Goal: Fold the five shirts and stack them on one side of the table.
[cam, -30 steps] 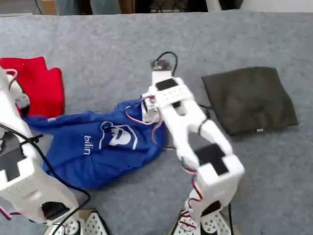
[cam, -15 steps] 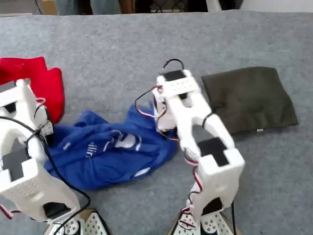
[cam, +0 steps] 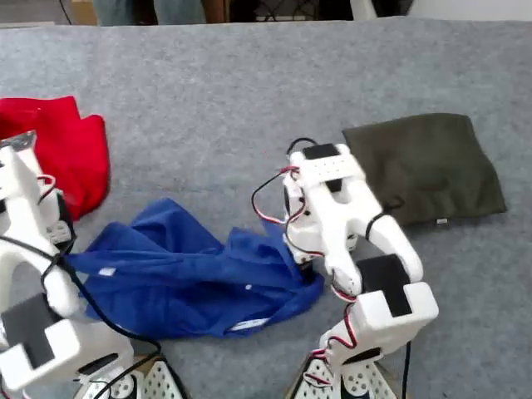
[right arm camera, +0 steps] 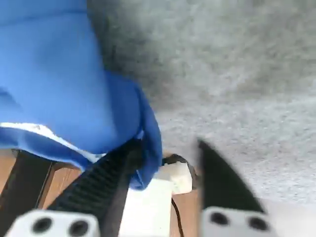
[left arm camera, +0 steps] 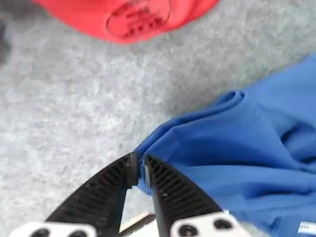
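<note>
The blue shirt (cam: 191,278) has been doubled over since a second ago, its print now hidden, near the red shirt (cam: 71,150). Its edge is clenched by the left hand (left arm camera: 139,170). The right hand (right arm camera: 169,148) is released. A first fold is judged begun.

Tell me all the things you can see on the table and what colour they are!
table: one, grey cover, under everything.
red shirt: one, red, bunched at the table's left edge.
blue shirt: one, blue, crumpled, near side between the two arms.
dark olive shirt: one, dark olive, folded flat on the right side.
left gripper: one, black fingers, pinching the blue shirt's edge.
right gripper: one, black fingers, open, with blue cloth lying against one finger.
</note>
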